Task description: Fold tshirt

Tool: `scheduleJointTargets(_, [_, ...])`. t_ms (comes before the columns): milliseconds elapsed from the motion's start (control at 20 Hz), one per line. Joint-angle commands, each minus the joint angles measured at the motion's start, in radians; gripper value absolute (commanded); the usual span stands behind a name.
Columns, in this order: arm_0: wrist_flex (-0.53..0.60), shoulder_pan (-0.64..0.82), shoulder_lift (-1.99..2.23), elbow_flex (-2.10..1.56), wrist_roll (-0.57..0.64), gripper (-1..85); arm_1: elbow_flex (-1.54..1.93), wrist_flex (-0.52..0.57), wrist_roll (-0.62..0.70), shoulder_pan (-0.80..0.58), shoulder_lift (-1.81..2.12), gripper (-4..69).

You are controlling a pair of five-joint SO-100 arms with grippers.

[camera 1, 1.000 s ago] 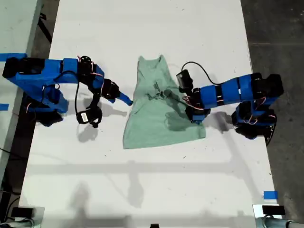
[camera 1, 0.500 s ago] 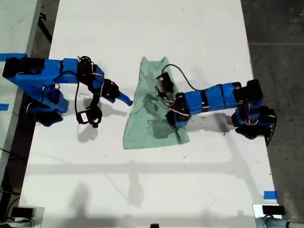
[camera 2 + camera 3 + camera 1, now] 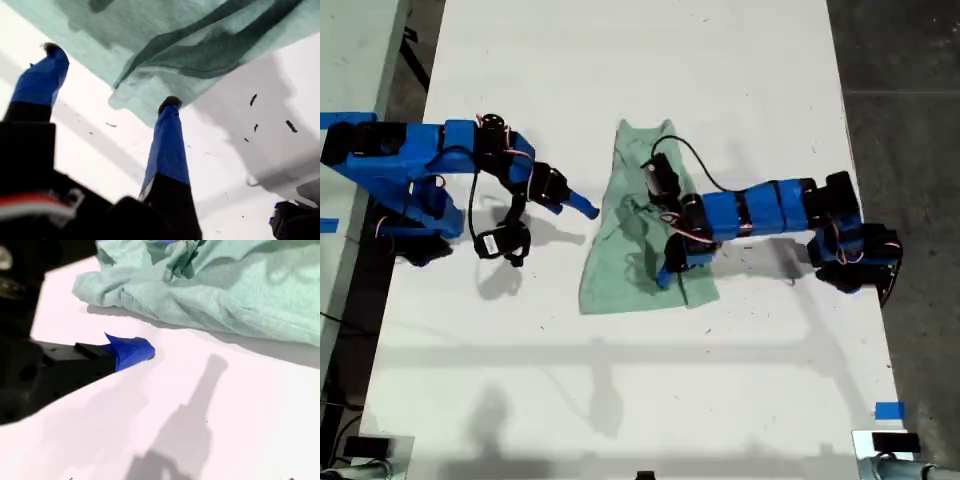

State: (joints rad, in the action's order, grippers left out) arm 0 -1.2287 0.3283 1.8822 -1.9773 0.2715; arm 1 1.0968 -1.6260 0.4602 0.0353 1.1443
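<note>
**Tshirt bunched mid-counter, one hand beside it, one over it**

In the exterior view, my second hand (image 3: 583,207) sits at about 9 o'clock from the scene's middle, low over the white counter (image 3: 620,400). Its blue tip is just beside the cloth's edge. The second wrist view shows only one blue finger (image 3: 131,352), so I cannot tell whether this hand is spread or pressed together.

The pale mint tshirt (image 3: 620,265) lies at the middle of the counter, partly folded over itself and wrinkled.

From 3 o'clock the other arm reaches across the cloth. My first hand (image 3: 665,275) hangs at the shirt's 6 o'clock edge with its fingers (image 3: 167,145) spread apart, and nothing is pinched between them.
</note>
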Motion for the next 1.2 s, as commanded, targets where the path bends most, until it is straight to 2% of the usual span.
scheduleJointTargets(0, [-0.038, -0.011, 0.080, 0.018, -0.023, 32.8, 0.058, -0.031, 0.043, -0.025, 0.319, 35.0])
scheduleJointTargets(200, [-0.071, -0.083, 0.084, 0.087, -0.083, 31.9, 0.268, -0.028, 0.052, -0.083, 0.589, 33.1])
scheduleJointTargets(350, [-0.044, -0.133, 0.017, 0.121, -0.115, 31.2, 0.411, -0.012, 0.043, -0.114, 0.698, 32.1])
scheduleJointTargets(950, [0.017, -0.169, -0.554, 0.397, -0.109, 31.4, 0.627, 0.075, 0.012, -0.118, 0.854, 28.8])
scheduleJointTargets(1000, [0.017, -0.167, -0.598, 0.419, -0.109, 29.4, 0.646, 0.083, 0.008, -0.118, 0.868, 28.5])
scheduleJointTargets(1050, [0.009, -0.163, -0.638, 0.440, -0.109, 21.7, 0.667, 0.092, 0.003, -0.117, 0.885, 28.3])
scheduleJointTargets(1100, [0.005, -0.158, -0.661, 0.449, -0.110, 3.1, 0.689, 0.101, -0.002, -0.114, 0.900, 28.2])
scheduleJointTargets(1150, [0.005, -0.158, -0.666, 0.449, -0.114, 0.1, 0.715, 0.110, -0.008, -0.112, 0.920, 27.9])
